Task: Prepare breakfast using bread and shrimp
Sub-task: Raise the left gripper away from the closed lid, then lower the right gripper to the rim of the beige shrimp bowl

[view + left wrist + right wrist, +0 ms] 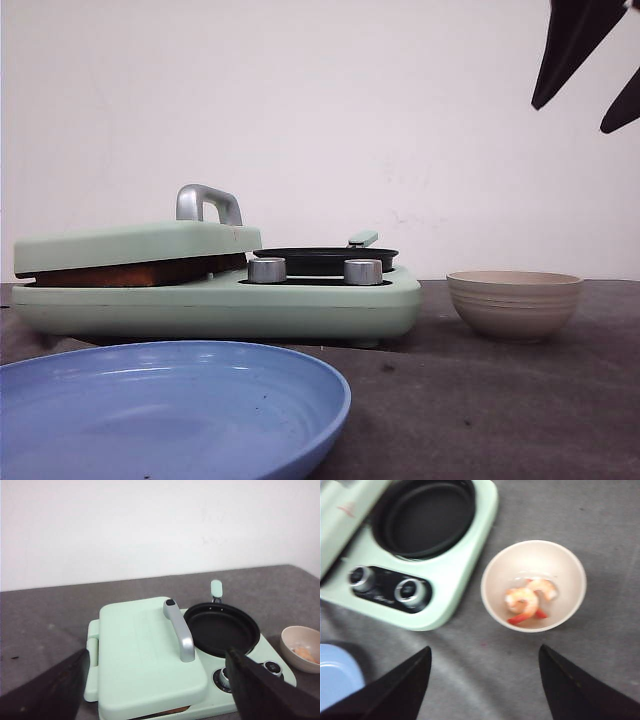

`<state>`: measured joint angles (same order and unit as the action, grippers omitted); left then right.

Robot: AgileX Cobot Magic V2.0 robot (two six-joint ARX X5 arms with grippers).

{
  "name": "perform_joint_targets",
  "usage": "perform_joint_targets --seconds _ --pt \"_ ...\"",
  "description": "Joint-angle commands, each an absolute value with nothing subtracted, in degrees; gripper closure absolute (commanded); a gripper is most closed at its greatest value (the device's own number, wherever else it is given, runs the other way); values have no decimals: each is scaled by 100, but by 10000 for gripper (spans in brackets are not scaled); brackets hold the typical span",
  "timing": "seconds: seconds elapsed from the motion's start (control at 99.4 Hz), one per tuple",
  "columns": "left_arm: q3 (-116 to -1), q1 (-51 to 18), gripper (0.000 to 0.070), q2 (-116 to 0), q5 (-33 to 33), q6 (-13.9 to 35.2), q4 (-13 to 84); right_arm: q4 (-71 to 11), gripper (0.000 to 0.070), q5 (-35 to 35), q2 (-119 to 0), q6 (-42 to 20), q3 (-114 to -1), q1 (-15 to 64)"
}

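The bread (130, 272) lies inside the mint-green breakfast maker (300, 308) under its shut lid (145, 645). Only a brown crust edge shows, also as a sliver of bread (170, 711) in the left wrist view. The shrimp (525, 602), pink and white with red tails, lie in the beige bowl (492, 570), which stands right of the maker as the bowl (514, 303). My right gripper (485, 648) hangs open high above the table beside the bowl, seen top right as the gripper (571, 118). My left gripper (157, 652) is open above the lid, holding nothing.
A black frying pan (325, 260) sits empty on the maker's right half, behind two silver knobs (315, 271). The lid has a silver handle (179, 630). A blue plate (170, 410) stands at the front left on the grey table (500, 400).
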<state>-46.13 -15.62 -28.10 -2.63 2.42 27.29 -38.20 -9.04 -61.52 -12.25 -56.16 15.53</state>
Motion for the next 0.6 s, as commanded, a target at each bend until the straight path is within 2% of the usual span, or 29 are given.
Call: perform_joint_targets --seconds 0.0,0.443,0.593 --pt "-4644 -1573 230 -2779 -161 215 2790 -3900 272 -897 -6482 -910 -5902 1472" --pt "-4641 -1573 230 -2425 -104 272 3225 -3800 273 -906 -8302 -814 -6643 580" --pt "-4641 -1577 230 -2390 -137 412 3214 -3457 273 -1227 -8816 -873 -6646 384"
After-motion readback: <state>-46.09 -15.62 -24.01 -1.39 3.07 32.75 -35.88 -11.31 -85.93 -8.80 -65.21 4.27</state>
